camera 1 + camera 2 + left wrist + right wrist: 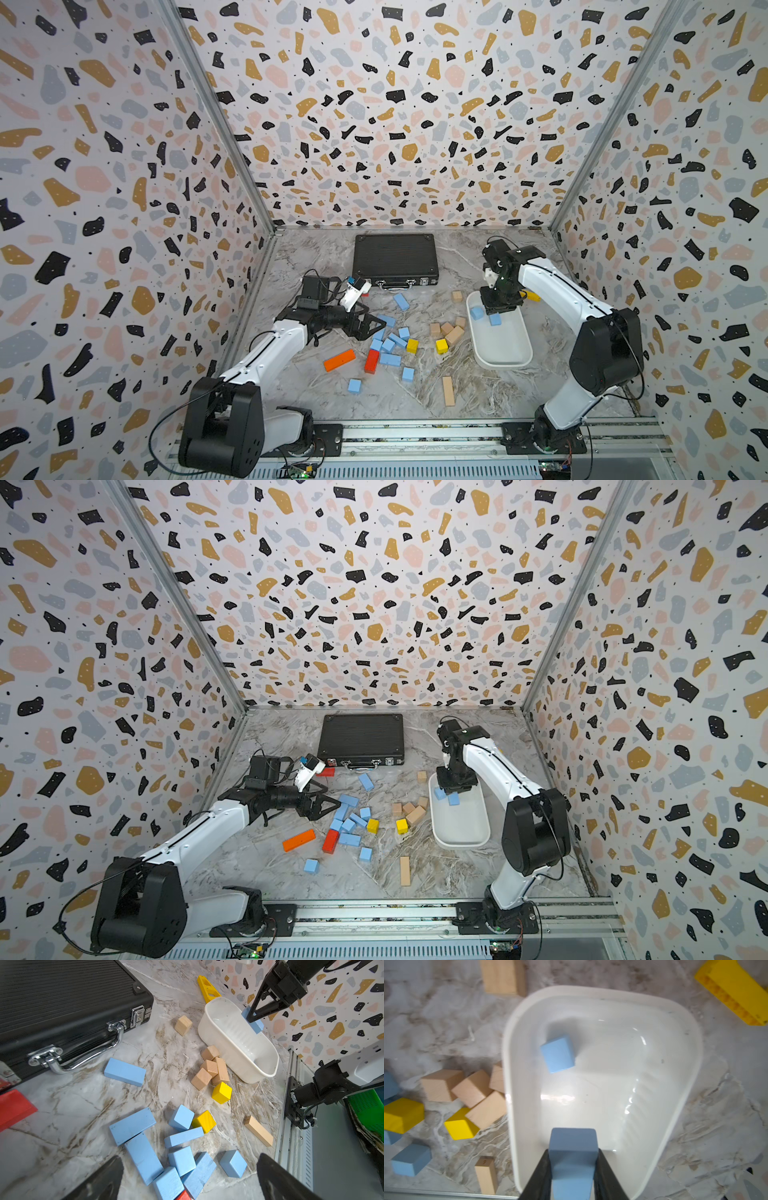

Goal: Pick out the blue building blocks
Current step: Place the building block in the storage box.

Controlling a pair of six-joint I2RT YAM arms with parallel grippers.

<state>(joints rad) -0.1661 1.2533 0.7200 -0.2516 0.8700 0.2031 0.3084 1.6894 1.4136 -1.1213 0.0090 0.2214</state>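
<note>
My left gripper (371, 326) hangs over the left side of the table (316, 399), jaws spread wide, nothing in them. Just right of it, most of the blue building blocks (390, 359) lie in a loose heap, some leaning on each other, with a few strays around. An orange block (339, 360) and a red block (372, 360) sit beside the heap. Next come two yellow cubes (412, 345) and a clump of tan wooden blocks (451, 330) against the white tub (505, 361).

One blue cube (557, 1054) lies in the tub. My right gripper (573, 1153) is over the tub's far end, jaws clamped on a blue block (572, 1142) across its flat sides. Whether it is a cube or a short bar I can't say, the wrist view is too close.

These look light, rigid and matte, so little slip. Pinch two parallel flat faces, and take bars across the narrow width. In the heap, the outer blocks are probably easiest, since neighbours crowd the jaws.
</note>
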